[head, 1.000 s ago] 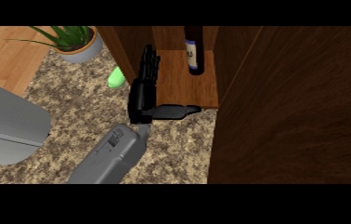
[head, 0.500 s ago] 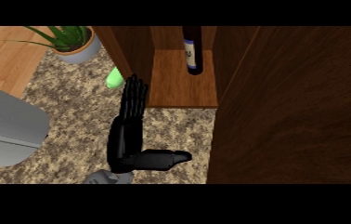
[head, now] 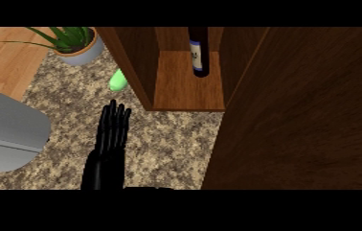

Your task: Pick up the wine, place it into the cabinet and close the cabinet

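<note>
The wine bottle stands upright inside the wooden cabinet, at the back right of its shelf, dark with a white label. The cabinet's right door hangs wide open and fills the right side of the head view. My left hand is open, fingers straight and pointing up. It hovers over the speckled counter, below and left of the cabinet's left wall, touching nothing. My right hand does not show.
A green object lies beside the cabinet's left wall. A potted plant stands at the back left on the speckled counter. A grey rounded object sits at the left edge.
My left hand has drawn back from the cabinet's left side toward the lower edge, and its fingers have stayed straight. The bottle has stayed in place.
</note>
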`<state>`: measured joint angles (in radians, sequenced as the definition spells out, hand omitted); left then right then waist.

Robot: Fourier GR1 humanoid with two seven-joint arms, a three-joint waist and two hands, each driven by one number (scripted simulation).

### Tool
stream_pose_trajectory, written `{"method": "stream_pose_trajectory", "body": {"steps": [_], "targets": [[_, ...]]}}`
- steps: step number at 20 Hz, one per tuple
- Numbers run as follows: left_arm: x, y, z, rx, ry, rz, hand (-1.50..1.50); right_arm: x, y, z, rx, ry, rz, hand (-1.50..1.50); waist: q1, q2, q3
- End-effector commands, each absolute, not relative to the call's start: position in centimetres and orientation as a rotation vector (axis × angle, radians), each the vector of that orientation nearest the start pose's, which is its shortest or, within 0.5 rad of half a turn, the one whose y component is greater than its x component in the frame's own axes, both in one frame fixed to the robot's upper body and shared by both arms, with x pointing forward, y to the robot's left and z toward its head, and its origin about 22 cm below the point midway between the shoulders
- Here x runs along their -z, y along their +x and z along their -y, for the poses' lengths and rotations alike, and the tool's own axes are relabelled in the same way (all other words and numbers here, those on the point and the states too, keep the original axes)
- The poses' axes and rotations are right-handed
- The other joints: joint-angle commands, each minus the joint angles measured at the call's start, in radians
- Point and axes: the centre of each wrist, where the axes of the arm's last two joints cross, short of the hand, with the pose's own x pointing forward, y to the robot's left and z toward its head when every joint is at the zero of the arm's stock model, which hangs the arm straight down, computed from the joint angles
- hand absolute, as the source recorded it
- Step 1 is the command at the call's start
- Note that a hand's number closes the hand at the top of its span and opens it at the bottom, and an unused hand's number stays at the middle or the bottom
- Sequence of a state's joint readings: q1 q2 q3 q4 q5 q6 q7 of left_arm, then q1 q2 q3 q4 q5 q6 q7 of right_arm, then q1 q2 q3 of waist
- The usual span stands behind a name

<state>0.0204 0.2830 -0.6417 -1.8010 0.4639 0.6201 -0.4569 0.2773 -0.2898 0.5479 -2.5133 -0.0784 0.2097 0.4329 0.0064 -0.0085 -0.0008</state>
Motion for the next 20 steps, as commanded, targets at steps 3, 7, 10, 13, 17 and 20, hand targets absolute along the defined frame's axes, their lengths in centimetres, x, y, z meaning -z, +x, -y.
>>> {"method": "stream_pose_trajectory", "body": {"steps": [3,7,10,13,17,20], "targets": [[-3.5,15.7,-17.4,-0.172,-0.141,1.907,-1.5,-19.6,6.4,17.6,-0.753,0.653,1.693,1.5,-0.003,-0.002,-0.001],[-3.9,14.6,-20.6,-0.177,-0.144,1.905,-1.5,-19.5,7.5,16.0,-0.77,0.676,1.736,1.5,0.01,-0.001,-0.003],[-3.9,14.0,-22.3,-0.184,-0.154,1.905,-1.5,-18.7,8.0,14.1,-0.785,0.73,1.701,1.5,0.01,-0.002,-0.003],[-4.6,14.5,-24.4,-0.198,-0.124,1.923,-1.5,-19.1,8.2,13.1,-0.793,0.762,1.633,1.5,0.024,-0.003,-0.007],[-5.4,14.1,-25.7,-0.209,-0.138,1.932,-1.5,-18.9,9.3,10.3,-0.762,0.773,1.642,1.5,0.027,-0.003,-0.006],[-5.1,14.0,-27.8,-0.208,-0.114,1.921,-1.5,-19.0,9.9,9.2,-0.769,0.787,1.639,1.5,0.032,0.001,-0.005]]}}
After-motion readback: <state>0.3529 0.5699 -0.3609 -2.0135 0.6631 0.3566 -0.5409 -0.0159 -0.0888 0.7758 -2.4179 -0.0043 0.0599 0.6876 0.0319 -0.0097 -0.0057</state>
